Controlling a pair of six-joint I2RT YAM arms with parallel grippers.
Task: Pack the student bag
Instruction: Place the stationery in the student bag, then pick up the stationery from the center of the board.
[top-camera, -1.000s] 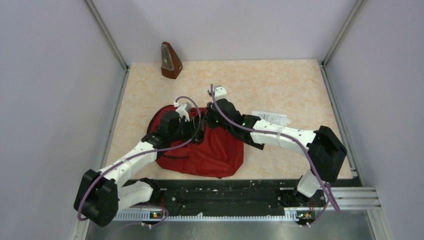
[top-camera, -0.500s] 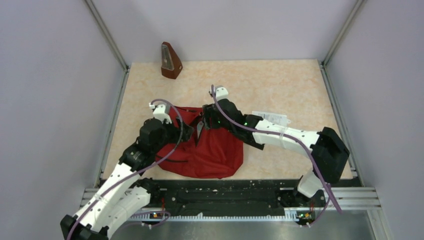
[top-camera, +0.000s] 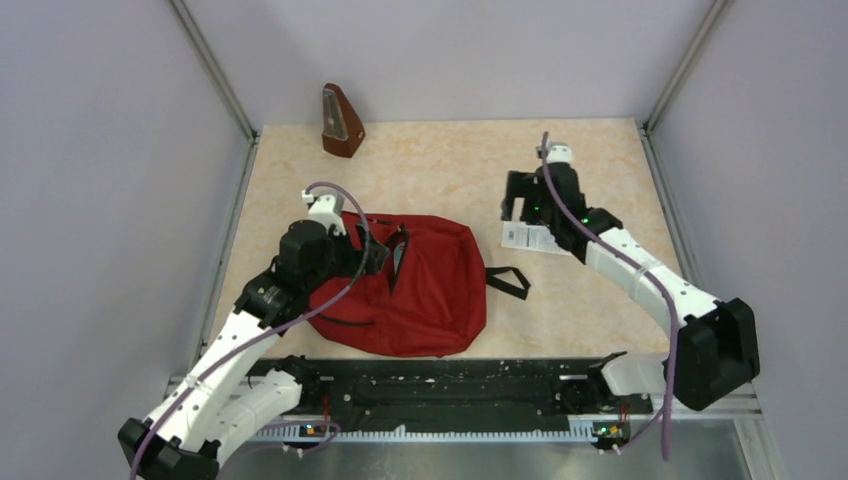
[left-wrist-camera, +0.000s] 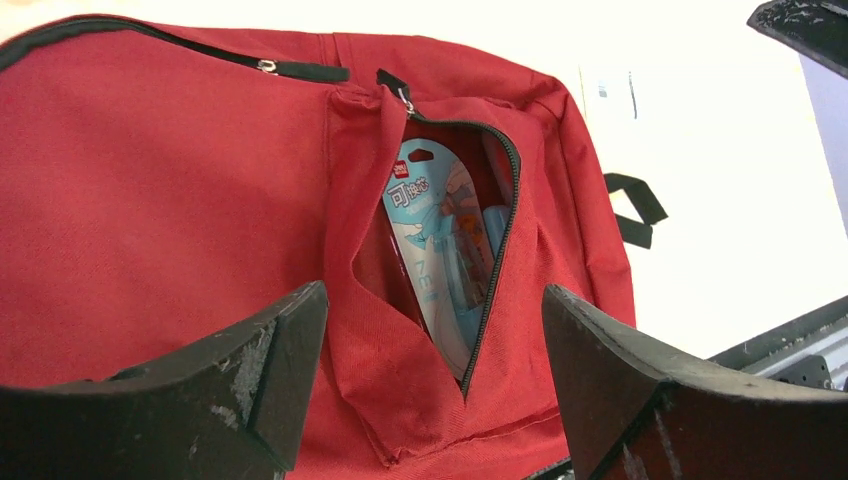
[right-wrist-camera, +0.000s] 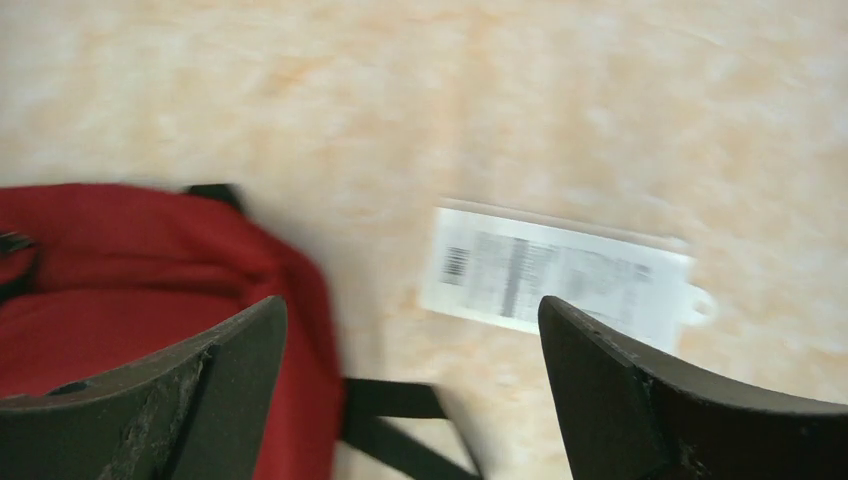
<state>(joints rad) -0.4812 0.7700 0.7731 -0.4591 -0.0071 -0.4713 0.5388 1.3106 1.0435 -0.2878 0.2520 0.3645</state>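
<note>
- While the student bag (top-camera: 420, 290) lies flat on the table (top-camera: 450, 160), near the front edge and a bit to the left, its front pocket (left-wrist-camera: 370, 340) is unzipped and gapes open.
- A light blue packet (left-wrist-camera: 440, 250) sits inside that pocket, and only part of it shows.
- The left gripper (left-wrist-camera: 432, 295) hangs over the open pocket with its two fingers wide apart, holding nothing.
- The right gripper (right-wrist-camera: 410, 305) is over the table, off to the right of the bag. Its fingers are wide apart too and hold nothing.
- A flat white packet (right-wrist-camera: 560, 275) with a bar code lies on the table under the right gripper, near the bag.
- A black strap (top-camera: 508, 282) sticks out from the bag's right side.
- A brown pointy thing (top-camera: 342, 125) stands in the far left corner.
</note>
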